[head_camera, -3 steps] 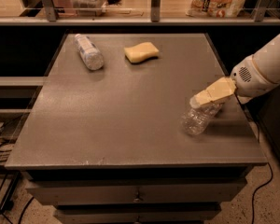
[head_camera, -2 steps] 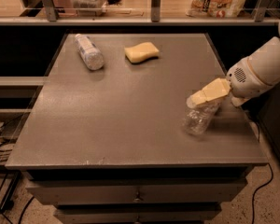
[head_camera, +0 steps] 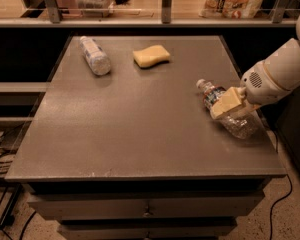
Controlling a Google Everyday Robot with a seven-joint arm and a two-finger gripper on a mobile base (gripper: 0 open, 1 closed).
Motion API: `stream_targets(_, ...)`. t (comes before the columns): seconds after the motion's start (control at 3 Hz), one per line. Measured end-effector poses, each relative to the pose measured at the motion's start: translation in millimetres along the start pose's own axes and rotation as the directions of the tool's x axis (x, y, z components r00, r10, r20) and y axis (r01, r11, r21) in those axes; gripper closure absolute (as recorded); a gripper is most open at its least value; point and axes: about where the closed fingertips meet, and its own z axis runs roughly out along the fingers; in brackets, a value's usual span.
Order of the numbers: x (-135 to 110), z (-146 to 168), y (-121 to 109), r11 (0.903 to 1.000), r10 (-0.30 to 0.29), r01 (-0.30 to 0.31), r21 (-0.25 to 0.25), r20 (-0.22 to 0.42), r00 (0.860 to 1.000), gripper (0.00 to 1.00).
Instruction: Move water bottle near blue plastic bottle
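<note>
The water bottle (head_camera: 229,115), clear and crinkled with a white cap and a dark label band, is at the right side of the grey table (head_camera: 140,129). It is tilted, with its cap pointing up-left. My gripper (head_camera: 228,104) comes in from the right on a white arm, and its tan fingers (head_camera: 230,101) are closing around the bottle's middle. The blue plastic bottle (head_camera: 94,55), pale with a speckled wrap, lies on its side at the table's far left, well away from the gripper.
A yellow sponge (head_camera: 151,56) lies at the back middle of the table. A railing and shelf (head_camera: 162,19) with bags run behind the table. Drawers (head_camera: 147,209) sit under the front edge. Cables lie on the floor at the left.
The water bottle has swung from a steep stance below the gripper to a flatter tilt, cap now up-left. The gripper has barely moved. The blue bottle and sponge are unmoved.
</note>
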Motion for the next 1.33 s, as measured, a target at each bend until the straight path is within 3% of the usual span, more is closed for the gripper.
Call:
stream_targets(0.33, -12, -5, 11, 0.9982, -0.05, 0.05, 0.031, -0.001, 0.999, 0.89)
stream_targets(0.67, -30, -21, 16, 0.9914, -0.111, 0.109, 0.072, 0.016, 0.994, 1.0)
stream_targets(1.0, -58, -42, 24, 0.9744, -0.208, 0.202, 0.098, 0.047, 0.977, 1.0)
stream_targets(1.33, -63, -43, 29, 0.9724, -0.218, 0.213, 0.096, 0.052, 0.974, 1.0)
